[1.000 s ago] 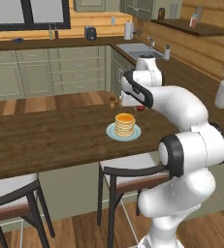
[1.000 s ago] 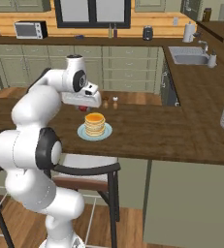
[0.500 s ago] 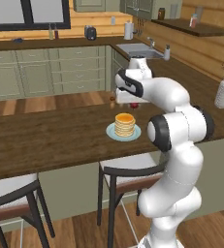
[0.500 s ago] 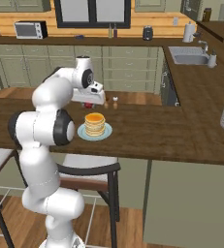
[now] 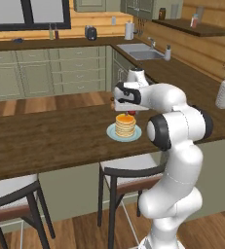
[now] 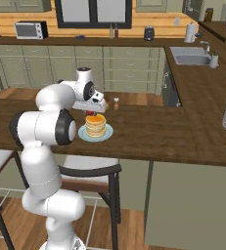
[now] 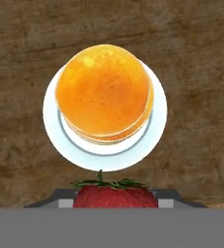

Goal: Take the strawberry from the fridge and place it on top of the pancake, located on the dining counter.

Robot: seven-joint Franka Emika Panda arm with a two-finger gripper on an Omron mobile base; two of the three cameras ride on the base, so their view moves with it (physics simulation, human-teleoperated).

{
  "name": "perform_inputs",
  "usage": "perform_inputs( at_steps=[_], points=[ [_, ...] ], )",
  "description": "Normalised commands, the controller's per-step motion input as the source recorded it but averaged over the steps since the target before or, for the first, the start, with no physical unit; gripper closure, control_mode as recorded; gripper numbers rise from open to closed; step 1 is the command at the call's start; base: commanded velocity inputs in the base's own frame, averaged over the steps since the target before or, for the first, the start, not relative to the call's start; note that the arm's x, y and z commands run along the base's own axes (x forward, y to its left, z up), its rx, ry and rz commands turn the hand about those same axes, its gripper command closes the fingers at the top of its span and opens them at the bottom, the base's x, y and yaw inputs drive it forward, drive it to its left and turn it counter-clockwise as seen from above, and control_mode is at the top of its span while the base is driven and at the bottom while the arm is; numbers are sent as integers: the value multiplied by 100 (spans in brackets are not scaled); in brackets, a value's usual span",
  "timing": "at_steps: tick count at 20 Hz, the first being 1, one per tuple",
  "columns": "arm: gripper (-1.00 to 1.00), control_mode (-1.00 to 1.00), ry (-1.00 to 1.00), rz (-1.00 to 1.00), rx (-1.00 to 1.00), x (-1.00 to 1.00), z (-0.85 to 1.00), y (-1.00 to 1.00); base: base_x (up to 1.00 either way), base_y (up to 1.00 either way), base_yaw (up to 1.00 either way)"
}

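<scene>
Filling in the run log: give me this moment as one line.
gripper: shut on strawberry | just short of pancake | pancake on plate on dining counter | strawberry not yet placed

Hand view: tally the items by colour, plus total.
Red: 1, strawberry, between the jaws
Golden-tan: 1, pancake stack
Pale: 1, plate
Dark brown: 1, dining counter
Total: 4

No readable text, label, brand, number or sign appears on anything in these views.
</scene>
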Motion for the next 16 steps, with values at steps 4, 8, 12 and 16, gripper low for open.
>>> perform_inputs(
  at_steps=[4, 8, 12, 16],
  points=[
    [100, -100, 0, 0, 3, 72, -10, 0, 0, 0, 0],
    [100, -100, 0, 1, 0, 86, -3, 0, 0, 0, 0],
    [100, -100, 11, 0, 0, 63, -2, 0, 0, 0, 0],
    [100, -100, 16, 0, -1, 8, -37, 0, 0, 0, 0]
  ],
)
